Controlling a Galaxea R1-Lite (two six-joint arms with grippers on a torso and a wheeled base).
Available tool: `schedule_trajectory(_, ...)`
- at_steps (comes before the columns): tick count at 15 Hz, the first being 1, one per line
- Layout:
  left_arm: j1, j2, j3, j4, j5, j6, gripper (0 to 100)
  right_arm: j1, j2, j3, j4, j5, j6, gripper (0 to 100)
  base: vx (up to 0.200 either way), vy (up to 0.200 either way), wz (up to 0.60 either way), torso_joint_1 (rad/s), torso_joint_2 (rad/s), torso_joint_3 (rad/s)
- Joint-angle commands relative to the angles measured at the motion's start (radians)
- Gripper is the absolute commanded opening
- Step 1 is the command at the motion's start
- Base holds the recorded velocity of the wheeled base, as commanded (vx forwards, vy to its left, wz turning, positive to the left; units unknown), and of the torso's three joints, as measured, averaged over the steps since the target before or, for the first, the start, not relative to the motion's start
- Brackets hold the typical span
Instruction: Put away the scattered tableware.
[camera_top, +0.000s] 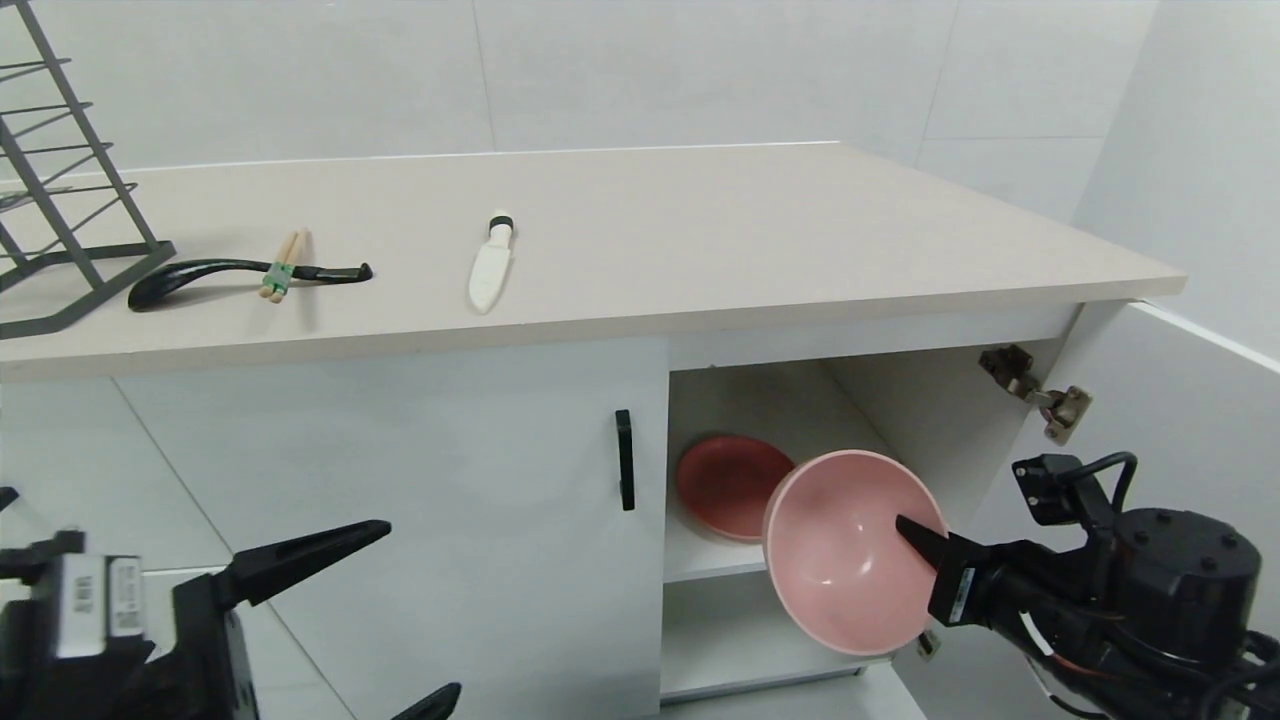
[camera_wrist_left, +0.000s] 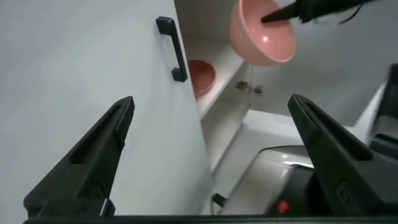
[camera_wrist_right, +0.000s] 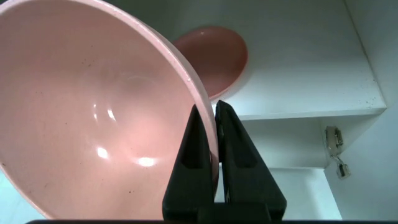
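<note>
The right gripper (camera_top: 908, 530) was pinched shut on the rim of the pale pink plastic bowl (camera_top: 835, 560), one finger inside the bowl and the other behind the wall, as the right wrist view showed plainly. The bowl hung tipped up on its edge, its mouth facing back rather than upward, right at the mouth of the open white cabinet.

And here was the relation that mattered: the white upper shelf (camera_top: 705, 560) lay just beyond the bowl and a little to its left, deeper into the opening, with a round coral-red plate (camera_top: 728, 482) already sitting on it. So, as I judged it, the bowl had to go forward and leftward and be brought level to land beside or on that plate. The right arm was the one in line with the opening.

The left gripper (camera_top: 420, 607) was spread wide and held nothing, low in front of the closed white door with the black handle (camera_top: 624, 460), well off to the side. Up on the beige countertop (camera_top: 750, 230) a black spoon (camera_top: 200, 275), wooden chopsticks (camera_top: 283, 268) and a white sheathed knife (camera_top: 491, 268) lay waiting.
</note>
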Motion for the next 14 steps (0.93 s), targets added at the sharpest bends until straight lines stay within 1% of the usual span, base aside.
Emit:
schedule_trajectory(1, 0.069, -0.264, 0.000, 0.138, 0.000, -0.101, 100, -0.004, 0.090, -0.053, -0.001, 0.000, 0.001, 0, 0.000, 0.000, 0.00, 0.000, 0.00, 0.000)
schedule_trajectory(3, 0.122, -0.288, 0.000, 0.158, 0.002, -0.104, 100, -0.004, 0.141, -0.091, -0.001, 0.003, 0.003, 0, 0.000, 0.000, 0.00, 0.000, 0.00, 0.000)
schedule_trajectory(4, 0.170, -0.299, 0.000, 0.189, 0.002, -0.113, 100, -0.004, 0.165, -0.120, -0.001, 0.003, 0.003, 0, 0.000, 0.000, 0.00, 0.000, 0.00, 0.000)
schedule_trajectory(5, 0.207, -0.324, 0.000, 0.226, 0.002, -0.123, 100, -0.004, 0.182, -0.142, -0.001, 0.003, 0.003, 0, 0.000, 0.000, 0.00, 0.000, 0.00, 0.000)
schedule_trajectory(6, 0.227, -0.357, 0.000, 0.260, 0.002, -0.135, 100, -0.006, 0.196, -0.158, -0.001, 0.003, 0.003, 0, 0.000, 0.000, 0.00, 0.000, 0.00, 0.000)
schedule_trajectory(8, 0.277, -0.449, 0.000, 0.358, 0.002, -0.146, 100, -0.007, 0.205, -0.197, -0.001, 0.003, 0.003, 0, 0.000, 0.000, 0.00, 0.000, 0.00, 0.000)
schedule_trajectory(9, 0.311, -0.497, 0.000, 0.412, 0.000, -0.159, 100, -0.009, 0.208, -0.215, -0.001, 0.005, 0.003, 0, 0.000, 0.000, 0.00, 0.000, 0.00, 0.000)
schedule_trajectory(10, 0.349, -0.561, 0.000, 0.470, 0.000, -0.178, 100, -0.009, 0.215, -0.232, -0.001, 0.005, 0.003, 0, 0.000, 0.000, 0.00, 0.000, 0.00, 0.000)
schedule_trajectory(11, 0.400, -0.637, 0.000, 0.527, 0.000, -0.204, 100, -0.009, 0.230, -0.252, -0.001, 0.005, 0.003, 0, 0.000, 0.000, 0.00, 0.000, 0.00, 0.000)
schedule_trajectory(12, 0.432, -0.692, 0.000, 0.553, 0.000, -0.231, 100, -0.014, 0.242, -0.269, -0.001, 0.005, 0.003, 0, 0.000, 0.000, 0.00, 0.000, 0.00, 0.000)
schedule_trajectory(13, 0.471, -0.770, 0.000, 0.594, 0.002, -0.291, 100, -0.023, 0.271, -0.315, -0.001, 0.005, 0.003, 0, 0.000, 0.000, 0.00, 0.000, 0.00, 0.000)
schedule_trajectory(14, 0.489, -0.796, 0.000, 0.616, 0.003, -0.327, 100, -0.030, 0.297, -0.350, -0.001, 0.003, 0.006, 0, 0.000, 0.000, 0.00, 0.000, 0.00, 0.000)
